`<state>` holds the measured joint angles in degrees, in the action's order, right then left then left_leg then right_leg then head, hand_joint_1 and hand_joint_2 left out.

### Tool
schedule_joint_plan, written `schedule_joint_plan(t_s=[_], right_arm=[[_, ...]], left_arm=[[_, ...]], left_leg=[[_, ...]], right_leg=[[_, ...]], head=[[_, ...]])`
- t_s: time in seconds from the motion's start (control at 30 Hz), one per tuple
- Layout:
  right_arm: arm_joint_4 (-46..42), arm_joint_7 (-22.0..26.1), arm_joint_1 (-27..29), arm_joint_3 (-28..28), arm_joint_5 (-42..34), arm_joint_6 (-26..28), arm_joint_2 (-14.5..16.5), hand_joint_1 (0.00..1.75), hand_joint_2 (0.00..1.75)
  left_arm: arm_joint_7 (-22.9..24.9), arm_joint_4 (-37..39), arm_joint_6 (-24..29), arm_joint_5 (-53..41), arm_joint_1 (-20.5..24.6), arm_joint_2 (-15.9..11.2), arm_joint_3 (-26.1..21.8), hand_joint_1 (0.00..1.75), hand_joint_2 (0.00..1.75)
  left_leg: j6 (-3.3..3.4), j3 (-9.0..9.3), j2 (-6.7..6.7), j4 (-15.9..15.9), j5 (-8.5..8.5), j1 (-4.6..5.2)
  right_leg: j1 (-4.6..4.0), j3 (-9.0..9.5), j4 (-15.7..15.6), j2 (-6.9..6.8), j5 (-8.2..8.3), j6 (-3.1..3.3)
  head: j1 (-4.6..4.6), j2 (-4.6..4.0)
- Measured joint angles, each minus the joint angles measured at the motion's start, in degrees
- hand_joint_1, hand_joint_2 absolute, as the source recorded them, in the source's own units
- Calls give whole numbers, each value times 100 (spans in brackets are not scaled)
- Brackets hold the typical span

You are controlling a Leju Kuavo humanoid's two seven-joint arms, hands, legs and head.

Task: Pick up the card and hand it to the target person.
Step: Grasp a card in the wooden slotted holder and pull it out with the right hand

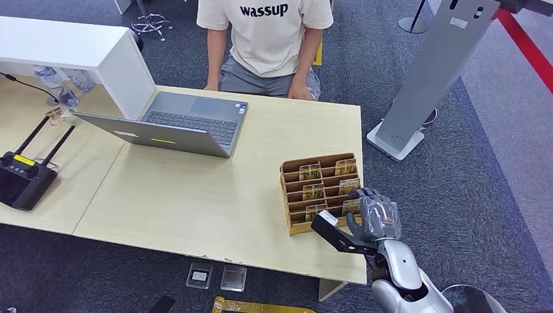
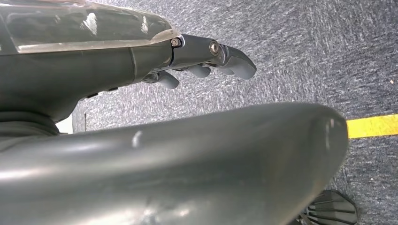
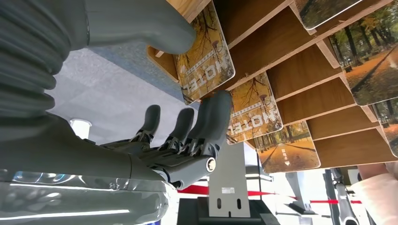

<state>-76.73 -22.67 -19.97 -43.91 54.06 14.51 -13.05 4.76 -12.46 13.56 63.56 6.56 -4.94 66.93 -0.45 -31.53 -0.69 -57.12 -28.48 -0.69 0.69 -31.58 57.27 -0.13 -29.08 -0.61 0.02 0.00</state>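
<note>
Cards [image 1: 310, 172] in rack [image 1: 292, 223], right of laptop [image 1: 176, 122]

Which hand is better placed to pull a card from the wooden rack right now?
Right. The right hand is already at the wooden card rack, thumb and fingers around a hotel card at its near end. The left hand hangs over carpet, away from the table.

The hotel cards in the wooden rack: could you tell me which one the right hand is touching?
The autumn-print hotel card in the wooden rack's nearest tier, its thumb and fingers of the right hand around it; the others stand untouched.

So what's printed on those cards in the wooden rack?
An orange autumn-trees photo with the word HOTEL on some cards; clearest in the right wrist view.
</note>
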Motion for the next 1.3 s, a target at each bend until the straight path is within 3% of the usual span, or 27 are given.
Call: schedule_joint_plan(t_s=[0.4,1.13,1.3], right_arm=[[36,8,-6,6,-20,70,0,92,175],[152,55,11,71,-79,121,-2,135,175],[158,67,11,136,-66,119,-1,152,175]], left_arm=[[-20,0,-13,2,-1,0,0,0,0],[-3,0,-17,2,9,0,0,0,0],[-11,0,-28,5,12,0,0,0,0]], left_leg=[[0,1,0,0,0,0],[0,5,1,0,0,0],[0,7,1,0,0,0]], right_leg=[[0,1,0,0,0,0],[0,1,0,2,0,0],[0,3,0,2,0,0]], head=[[2,0],[-2,0],[1,0]])
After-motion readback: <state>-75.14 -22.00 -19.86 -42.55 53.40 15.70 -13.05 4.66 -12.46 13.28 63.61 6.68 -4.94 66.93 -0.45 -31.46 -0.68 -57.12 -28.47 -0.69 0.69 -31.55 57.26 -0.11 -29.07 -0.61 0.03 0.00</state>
